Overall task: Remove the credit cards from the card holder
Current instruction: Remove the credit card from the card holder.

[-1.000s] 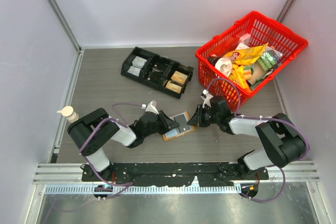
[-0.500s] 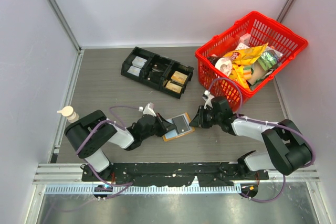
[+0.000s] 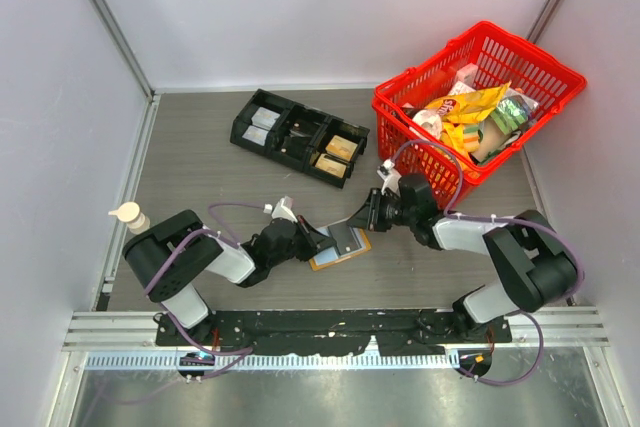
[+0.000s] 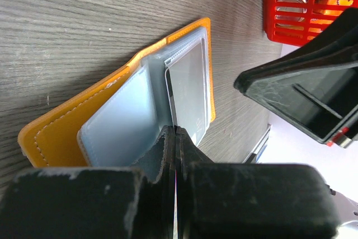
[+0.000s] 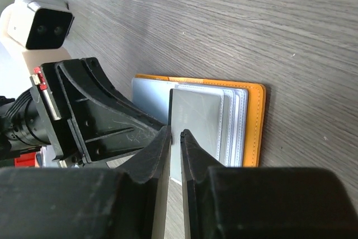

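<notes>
My left tool (image 4: 174,134) is shut at the edge of a grey card while my right tool (image 5: 175,134) is slightly open over the card (image 5: 197,120). It is best drawn flat, straight away from the wallet.

Orange card holder (image 4: 123,104) with pale blue-grey inside, grey card (image 5: 196,127), red shopping basket (image 3: 398,137), black tray (image 3: 298,135), grey streaky table (image 3: 200,177).

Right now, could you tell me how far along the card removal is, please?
Done: the card holder lies open on the table. In hand: the left gripper is shut at the edge of a grey card, and the right gripper is slightly open and holds nothing. Left: no card is out yet.
</notes>
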`<state>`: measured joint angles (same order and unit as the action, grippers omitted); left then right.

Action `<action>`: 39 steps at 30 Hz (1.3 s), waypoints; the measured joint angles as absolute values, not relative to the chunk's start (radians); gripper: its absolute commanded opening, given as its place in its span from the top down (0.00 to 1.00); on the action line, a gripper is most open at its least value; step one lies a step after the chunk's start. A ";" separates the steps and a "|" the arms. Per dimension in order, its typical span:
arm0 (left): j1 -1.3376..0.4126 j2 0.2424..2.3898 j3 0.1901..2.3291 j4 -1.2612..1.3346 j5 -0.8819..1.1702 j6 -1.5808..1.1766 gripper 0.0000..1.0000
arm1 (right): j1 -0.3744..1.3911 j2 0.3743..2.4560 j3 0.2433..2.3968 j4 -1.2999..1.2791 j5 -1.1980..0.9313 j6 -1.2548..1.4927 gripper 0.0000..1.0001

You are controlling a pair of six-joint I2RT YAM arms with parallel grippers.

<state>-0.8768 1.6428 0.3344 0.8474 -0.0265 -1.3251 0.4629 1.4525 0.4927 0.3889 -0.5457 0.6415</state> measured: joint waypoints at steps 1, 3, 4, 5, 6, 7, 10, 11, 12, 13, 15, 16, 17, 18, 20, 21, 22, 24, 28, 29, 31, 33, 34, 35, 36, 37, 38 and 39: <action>-0.877 1.643 0.334 0.847 -0.027 -1.325 1.00 | 0.463 1.474 0.488 0.418 -0.552 0.650 0.83; -0.877 1.643 0.334 0.847 -0.027 -1.325 1.00 | 0.463 1.502 0.473 0.456 -0.556 0.661 0.83; -0.877 1.643 0.334 0.847 -0.027 -1.326 1.00 | 0.463 1.515 0.461 0.473 -0.557 0.664 0.84; -0.877 1.643 0.334 0.847 -0.027 -1.327 1.00 | 0.463 1.525 0.448 0.484 -0.555 0.667 0.85; -0.877 1.643 0.334 0.847 -0.027 -1.327 1.00 | 0.463 1.534 0.435 0.491 -0.554 0.669 0.85; -0.877 1.642 0.332 0.848 -0.029 -1.328 1.00 | 0.463 1.542 0.421 0.497 -0.551 0.670 0.85; -0.877 1.641 0.321 0.849 -0.035 -1.332 1.00 | 0.462 1.545 0.402 0.526 -0.552 0.680 0.87; -0.877 1.639 0.316 0.849 -0.036 -1.333 1.00 | 0.462 1.545 0.396 0.535 -0.550 0.682 0.88; -0.877 1.638 0.311 0.849 -0.039 -1.337 1.00 | 0.462 1.545 0.390 0.544 -0.547 0.683 0.88; -0.877 1.636 0.305 0.850 -0.043 -1.342 1.00 | 0.462 1.545 0.385 0.554 -0.543 0.685 0.88; -0.877 1.633 0.293 0.858 -0.049 -1.357 1.00 | 0.462 1.545 0.378 0.566 -0.540 0.685 0.89; -0.877 1.633 0.289 0.863 -0.051 -1.361 1.00 | 0.462 1.546 0.375 0.571 -0.538 0.686 0.89; -0.877 1.633 0.282 0.871 -0.053 -1.370 1.00 | 0.462 1.546 0.374 0.574 -0.538 0.686 0.89; -0.877 1.633 0.278 0.875 -0.054 -1.375 1.00 | 0.462 1.546 0.372 0.576 -0.537 0.686 0.89; -0.877 1.633 0.270 0.884 -0.057 -1.384 0.98 | 0.462 1.549 0.371 0.583 -0.537 0.688 0.89; -0.877 1.632 0.266 0.888 -0.059 -1.386 0.92 | 0.462 1.551 0.370 0.586 -0.537 0.688 0.89; -0.877 1.632 0.265 0.891 -0.059 -1.388 0.83 | 0.462 1.552 0.370 0.588 -0.538 0.688 0.89; -0.877 1.632 0.265 0.896 -0.059 -1.385 0.71 | 0.462 1.552 0.369 0.589 -0.537 0.688 0.89; -0.877 1.632 0.268 0.931 -0.051 -1.377 0.55 | 0.462 1.554 0.369 0.592 -0.538 0.688 0.89; -0.877 1.632 0.272 0.935 -0.049 -1.374 0.54 | 0.462 1.555 0.369 0.595 -0.538 0.688 0.89; -0.877 1.636 0.283 0.939 -0.048 -1.368 0.54 | 0.462 1.557 0.369 0.598 -0.538 0.688 0.89; -0.877 1.647 0.296 0.940 -0.048 -1.361 0.54 | 0.462 1.557 0.369 0.598 -0.538 0.688 0.89; -0.877 1.656 0.302 0.941 -0.048 -1.359 0.53 | 0.462 1.557 0.369 0.598 -0.538 0.688 0.89; -0.877 1.667 0.308 0.946 -0.047 -1.359 0.53 | 0.462 1.557 0.369 0.598 -0.538 0.688 0.89; -0.877 1.677 0.314 0.952 -0.044 -1.359 0.54 | 0.462 1.557 0.369 0.598 -0.538 0.688 0.89; -0.877 1.687 0.321 0.957 -0.042 -1.359 0.54 | 0.462 1.557 0.369 0.598 -0.538 0.688 0.89; -0.877 1.696 0.326 0.963 -0.039 -1.359 0.54 | 0.462 1.557 0.369 0.598 -0.538 0.688 0.89; -0.877 1.703 0.329 0.970 -0.035 -1.359 0.55 | 0.462 1.557 0.369 0.599 -0.538 0.688 0.89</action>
